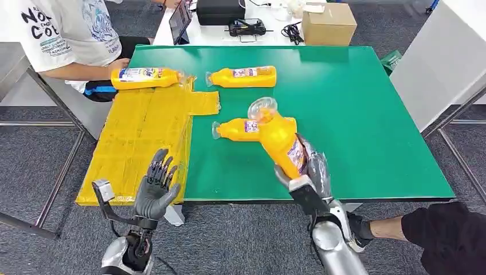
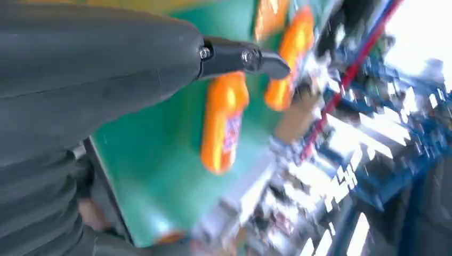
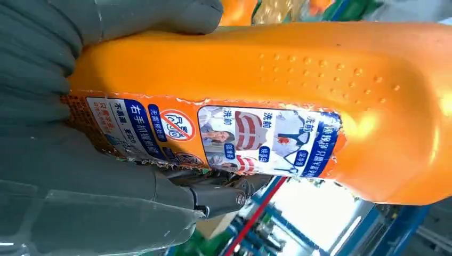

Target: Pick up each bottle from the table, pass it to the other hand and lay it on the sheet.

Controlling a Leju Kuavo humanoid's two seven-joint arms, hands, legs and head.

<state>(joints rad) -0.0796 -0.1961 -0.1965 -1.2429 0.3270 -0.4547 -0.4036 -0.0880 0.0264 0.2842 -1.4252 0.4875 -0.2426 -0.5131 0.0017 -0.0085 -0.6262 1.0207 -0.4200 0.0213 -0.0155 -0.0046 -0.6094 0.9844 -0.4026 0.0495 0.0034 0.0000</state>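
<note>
Bottle [image 1: 279, 139] of orange liquid, clear cap uppermost, is gripped around its lower body by the right hand [image 1: 309, 172] and held tilted above the near part of the green table [image 1: 367, 114]. The right wrist view shows the same bottle [image 3: 298, 101] from very close, its label facing the camera and its cap end cut off by the frame edge; the right hand [image 3: 80, 133] wraps its base, the fingers plainly in view at the left of the frame.

Using the green table as landmark: 2 more bottles lie flat on it, a middle bottle [image 1: 243, 129] partly hidden behind the held one, and a far bottle [image 1: 243, 77] near the table's far side. A yellow sheet [image 1: 143, 137] covers the table's left end, and a 4th bottle [image 1: 146, 77] lies on the sheet's far edge beside a seated person's hand [image 1: 119, 65].

Off the table's near left corner, the left hand [image 1: 156, 186] is raised, fingers spread, holding nothing. The left wrist view is badly blurred; orange bottle shapes on green can be made out past the left hand [image 2: 106, 69], nothing finer.

Beyond the table's far edge stand a cardboard box [image 1: 328, 24] and a laptop [image 1: 179, 21].
</note>
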